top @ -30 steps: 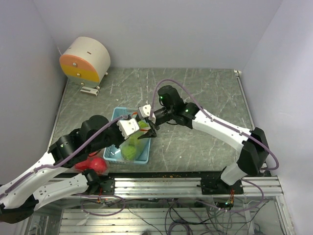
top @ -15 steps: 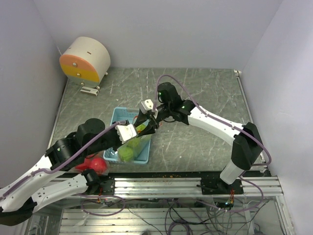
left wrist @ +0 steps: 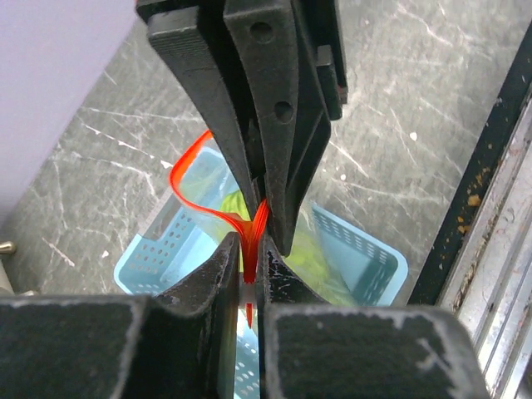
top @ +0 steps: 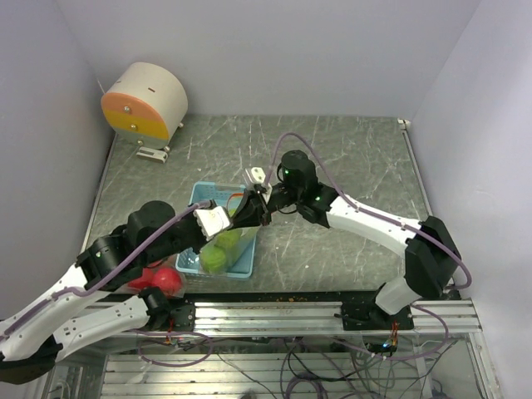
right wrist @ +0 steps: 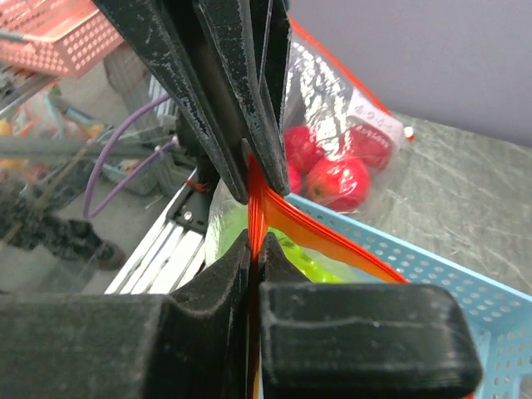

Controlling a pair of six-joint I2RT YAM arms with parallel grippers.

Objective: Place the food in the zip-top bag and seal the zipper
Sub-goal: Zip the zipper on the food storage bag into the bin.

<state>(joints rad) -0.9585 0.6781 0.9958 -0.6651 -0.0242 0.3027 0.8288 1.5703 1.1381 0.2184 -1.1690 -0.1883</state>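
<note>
On the table (top: pixel 349 166), close to its near edge and left of the middle, stands one light blue tray (top: pixel 241 271). One zip-top bag (top: pixel 239 239) has its lower part in the tray and holds green food (top: pixel 218 259), at least two pieces; the exact count I cannot tell. A second bag (right wrist: pixel 332 116) lies at the near left corner with at least three red apples (right wrist: pixel 345 181) inside. The left gripper (left wrist: pixel 249 246) and the right gripper (right wrist: pixel 252 245) are both clamped on the orange zipper (left wrist: pixel 199 179), side by side.

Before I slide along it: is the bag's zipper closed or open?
Partly open. The left gripper and right gripper pinch the orange zipper flat, but beyond the pinch one strip bows out in a loop.
</note>
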